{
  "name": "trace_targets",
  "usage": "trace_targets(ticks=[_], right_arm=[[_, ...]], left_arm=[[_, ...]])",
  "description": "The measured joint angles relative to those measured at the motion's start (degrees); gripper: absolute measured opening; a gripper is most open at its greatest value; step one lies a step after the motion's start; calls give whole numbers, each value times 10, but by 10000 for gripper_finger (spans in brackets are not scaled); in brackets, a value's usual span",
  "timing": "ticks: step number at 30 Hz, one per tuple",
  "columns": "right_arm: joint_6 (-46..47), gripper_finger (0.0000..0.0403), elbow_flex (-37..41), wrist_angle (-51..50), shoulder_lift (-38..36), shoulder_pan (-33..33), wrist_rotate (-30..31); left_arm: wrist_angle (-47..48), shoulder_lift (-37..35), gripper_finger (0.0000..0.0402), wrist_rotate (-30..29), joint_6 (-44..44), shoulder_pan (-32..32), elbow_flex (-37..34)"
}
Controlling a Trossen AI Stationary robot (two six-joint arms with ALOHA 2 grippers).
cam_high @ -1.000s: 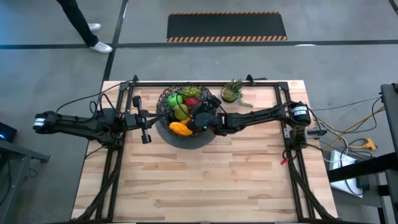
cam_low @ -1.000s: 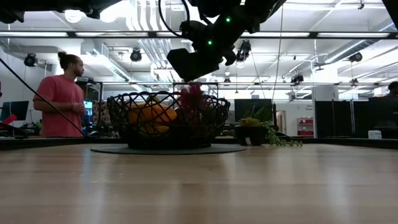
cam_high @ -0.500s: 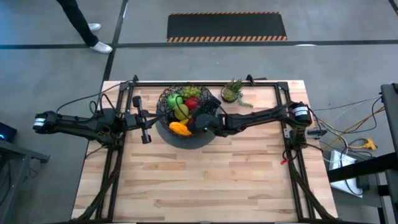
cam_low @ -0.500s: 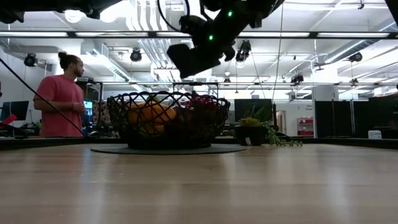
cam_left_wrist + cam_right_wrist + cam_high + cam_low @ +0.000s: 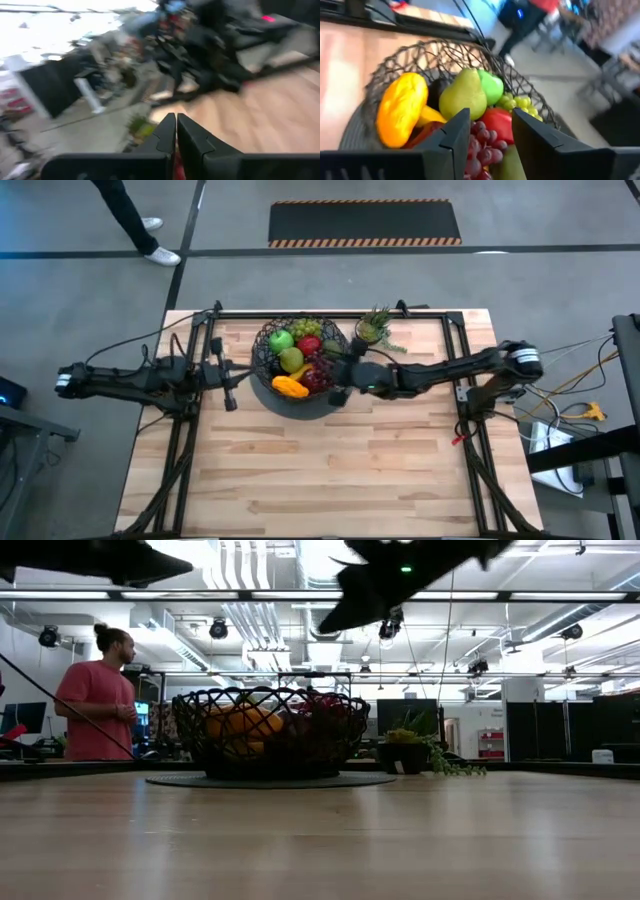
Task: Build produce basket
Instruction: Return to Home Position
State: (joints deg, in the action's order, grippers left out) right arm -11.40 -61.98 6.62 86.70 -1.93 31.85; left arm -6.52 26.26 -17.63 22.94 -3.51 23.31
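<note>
Far-centre of the light wood counter point(image 5: 330, 470): round black wire-mesh basket point(image 5: 262, 356) w/ grey base is sitting upright, holding green pear point(image 5: 291, 360), green apple point(image 5: 280, 339), red apple point(image 5: 309, 345), orange piece point(image 5: 290, 387), purple grapes point(image 5: 319, 377) and green grapes point(image 5: 306, 328). The right gripper point(image 5: 337, 380) is hanging over the basket's right rim, fingers point(image 5: 454, 131) apart, nothing btwn them. The left gripper point(image 5: 222, 372) is waiting just left of the basket, clear of it, fingers point(image 5: 165, 131) pressed together. A small potted green plant point(image 5: 372, 329) is standing right of the basket.

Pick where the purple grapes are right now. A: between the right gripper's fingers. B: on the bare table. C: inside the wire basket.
C: the purple grapes lie in the basket, and the right gripper is open, holding nothing. The left gripper waits shut beside the basket.
</note>
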Motion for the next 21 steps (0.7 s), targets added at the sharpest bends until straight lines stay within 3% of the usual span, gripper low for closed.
trace_targets(ticks=[5, 9, 14, 21], right_arm=[[-65, 110, 148, 165, -103, 2, -74], [-67, 97, 261, 264, -182, 20, -141], [-61, 80, 369, 314, -269, 38, -140], [-47, 75, 486, 401, -360, 68, -140]], left_arm=[[119, -52, 0, 95, -4, 0, -5], [128, -98, 0, 145, -17, 0, -38], [91, -169, 0, 151, -64, 0, -109], [53, -256, 0, 136, -32, 0, -160]])
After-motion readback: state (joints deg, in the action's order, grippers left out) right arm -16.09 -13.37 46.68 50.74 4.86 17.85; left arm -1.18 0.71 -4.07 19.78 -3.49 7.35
